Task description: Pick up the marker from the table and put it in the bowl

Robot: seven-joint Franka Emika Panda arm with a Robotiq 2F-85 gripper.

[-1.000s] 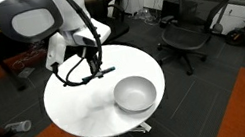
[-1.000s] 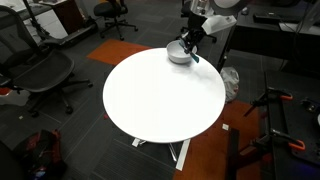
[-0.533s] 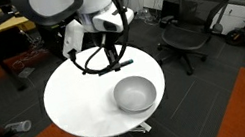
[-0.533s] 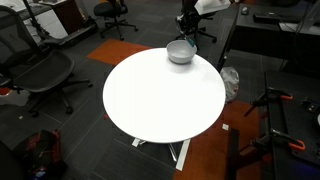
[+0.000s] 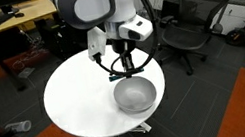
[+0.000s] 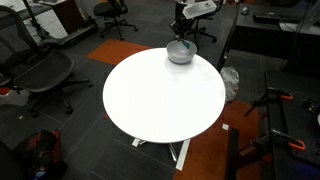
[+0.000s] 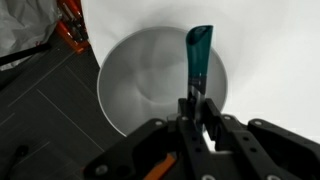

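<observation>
Teal-tipped marker point(image 7: 198, 55), one, pinched in one claw point(image 7: 198, 112) over one bowl point(image 7: 128, 88).

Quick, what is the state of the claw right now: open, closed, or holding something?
Claw: closed, holding the marker over the bowl.

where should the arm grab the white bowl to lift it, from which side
Take the round, smooth white-grey bowl by its rim, coming straight down from above, one finger inside the wall and one outside. It sits upright and open on the round white table, and its smooth sides look too wide to span. The gripper must first release the dark, teal-tipped marker it holds.
</observation>
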